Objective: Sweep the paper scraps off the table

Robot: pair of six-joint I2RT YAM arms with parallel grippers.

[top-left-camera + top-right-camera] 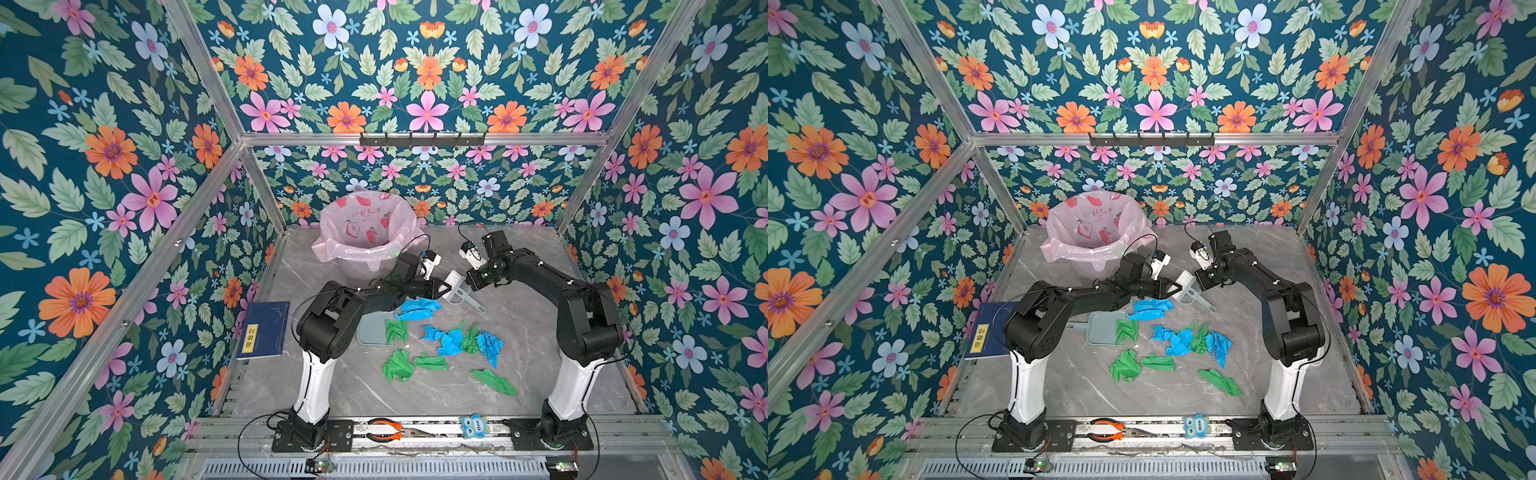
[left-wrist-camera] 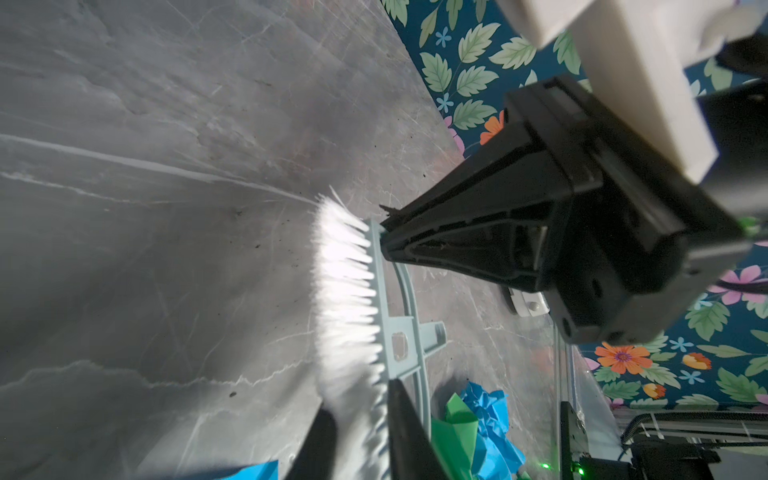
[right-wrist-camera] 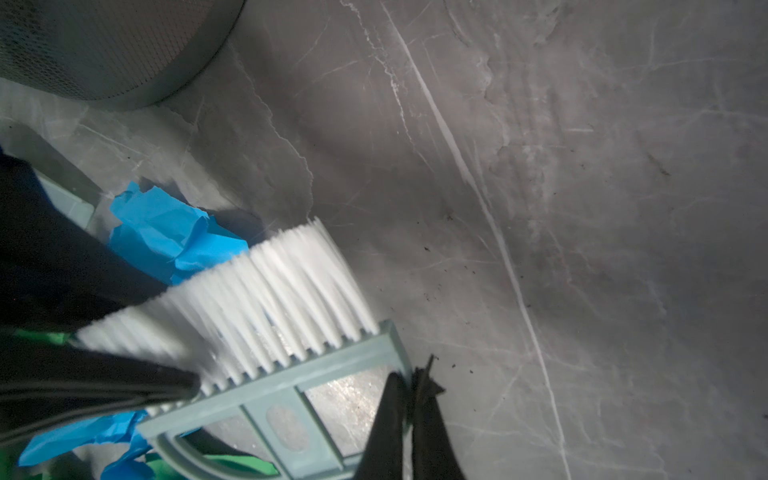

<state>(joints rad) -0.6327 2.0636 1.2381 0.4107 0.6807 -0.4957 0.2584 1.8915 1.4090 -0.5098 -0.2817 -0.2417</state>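
Left gripper point(image 2: 361, 399): closed across the brush head, with one finger on the bristle side and one on the frame side.
Right gripper point(image 3: 411, 376): fingers pressed together, with the outer corner of the brush frame nipped between the tips.
Grippers together: they meet tip to tip at the middle of the table, one at each end of the brush head.
Brush point(image 1: 453, 278): white bristles on a grey-blue frame and handle. The bristles point toward the far side and the handle angles back toward the near side. Whether the handle end touches the table cannot be told.
Paper scraps point(image 1: 453, 340): crumpled blue and green pieces lie loose on the table between the two arms, on the near side of the brush. One blue piece sits just beside the left gripper.
Table point(image 1: 528, 316): grey marble pattern with white veins. It is bare to the right of the scraps and around the brush.
Dustpan point(image 1: 370, 332): grey-blue and flat on the table, partly under the left arm. A green scrap touches its right edge.
Bin point(image 1: 365, 232): lined with a pink bag, at the far side behind the left gripper.
Book point(image 1: 266, 328): dark blue, at the table's left edge.
Pliers point(image 1: 384, 430): orange-handled, on the front rail between the arm bases.
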